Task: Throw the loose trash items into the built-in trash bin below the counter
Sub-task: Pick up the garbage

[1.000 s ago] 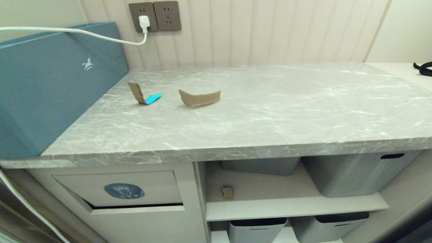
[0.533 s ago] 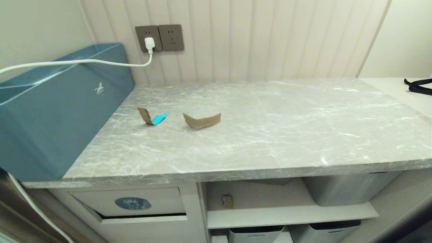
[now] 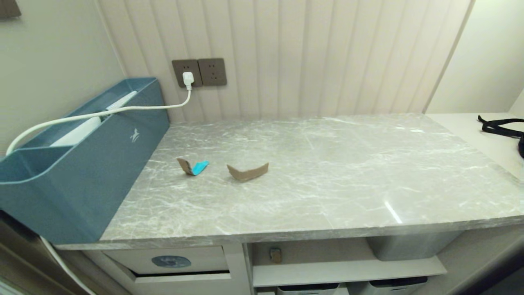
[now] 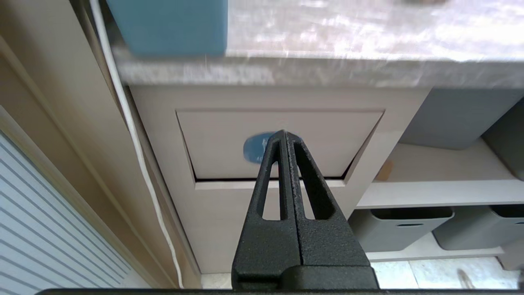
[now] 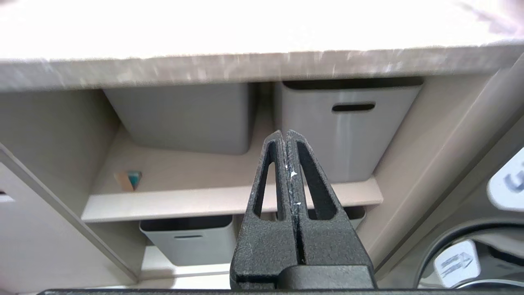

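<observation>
We see teal box (image 3: 73, 180) w/ white logo at desk (image 3: 327, 196) left edge; trash bin (image 3: 172, 261) sticker blue; both jaws closed, empty.

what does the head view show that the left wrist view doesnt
Only the head view: two cardboard scraps lying apart on the counter, the wall sockets, the black strap.

Only the left wrist view: the shut left gripper in front of the bin flap, and the floor tiles.

Both: the counter edge, teal box, white cable, bin sticker, shelf scrap, grey tubs.
</observation>
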{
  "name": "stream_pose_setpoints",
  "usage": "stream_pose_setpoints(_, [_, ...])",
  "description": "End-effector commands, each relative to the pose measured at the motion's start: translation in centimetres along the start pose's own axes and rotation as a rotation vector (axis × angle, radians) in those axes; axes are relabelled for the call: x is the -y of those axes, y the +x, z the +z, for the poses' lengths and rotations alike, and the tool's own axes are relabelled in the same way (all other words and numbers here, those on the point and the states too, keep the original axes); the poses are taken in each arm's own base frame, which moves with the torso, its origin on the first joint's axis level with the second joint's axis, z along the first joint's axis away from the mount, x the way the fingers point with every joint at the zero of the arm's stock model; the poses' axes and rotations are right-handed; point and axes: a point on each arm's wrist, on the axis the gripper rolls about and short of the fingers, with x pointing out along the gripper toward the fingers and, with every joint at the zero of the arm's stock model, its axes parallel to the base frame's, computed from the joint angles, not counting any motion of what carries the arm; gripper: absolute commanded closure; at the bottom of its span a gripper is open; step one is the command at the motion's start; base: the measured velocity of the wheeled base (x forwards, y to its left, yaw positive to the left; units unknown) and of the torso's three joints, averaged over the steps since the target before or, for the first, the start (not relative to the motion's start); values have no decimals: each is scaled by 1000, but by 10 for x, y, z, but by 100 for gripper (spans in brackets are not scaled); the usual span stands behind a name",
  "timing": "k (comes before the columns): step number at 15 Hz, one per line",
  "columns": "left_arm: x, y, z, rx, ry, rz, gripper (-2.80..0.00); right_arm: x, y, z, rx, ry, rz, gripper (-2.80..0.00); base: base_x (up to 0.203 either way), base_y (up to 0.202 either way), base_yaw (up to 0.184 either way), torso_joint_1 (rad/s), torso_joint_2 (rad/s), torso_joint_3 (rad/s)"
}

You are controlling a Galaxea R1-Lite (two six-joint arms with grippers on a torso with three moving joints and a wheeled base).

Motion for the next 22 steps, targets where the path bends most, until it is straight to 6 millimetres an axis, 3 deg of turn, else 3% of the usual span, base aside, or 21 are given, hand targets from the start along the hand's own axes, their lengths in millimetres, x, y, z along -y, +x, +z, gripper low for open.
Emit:
stream_pose_setpoints(1, [0,1,1,-10,-1,-1,0,0,0,0,-2,-1,-1,0,0,0,0,276,-568,-301])
stream_pose_setpoints(4, [1,-3,11,29,12,-20,0,0,0,-1,-8,2,1,0,0,0,0,153,-328,-170])
stream_pose_setpoints(6, [4,-7,49,63,31,-89,0,0,0,-1,-8,17,-1,0,0,0,0,38,-76,-44])
stream_pose_setpoints(8, [9,7,109,21,35,-205,0,0,0,-1,-10,6,0,0,0,0,0,6,-16,-8])
stream_pose_setpoints(11, [16,73,202,-86,45,-341,0,0,0,-1,-10,18,0,0,0,0,0,0,0,0])
stream_pose_setpoints(13, [23,136,238,-161,86,-412,0,0,0,-1,-10,21,-2,0,0,0,0,0,0,0])
stream_pose_setpoints(16, [61,217,253,-251,149,-484,0,0,0,-1,-7,30,-3,0,0,0,0,0,0,0])
stream_pose_setpoints(19, [104,264,234,-346,189,-492,0,0,0,-1,-5,52,-3,0,0,0,0,0,0,0])
stream_pose_setpoints(20, [109,274,227,-373,199,-480,-280,0,0,-1,-5,52,-3,0,0,0,0,0,0,0])
stream_pose_setpoints(22, [117,291,219,-403,224,-406,-280,0,0,-1,-5,52,-3,0,0,0,0,0,0,0])
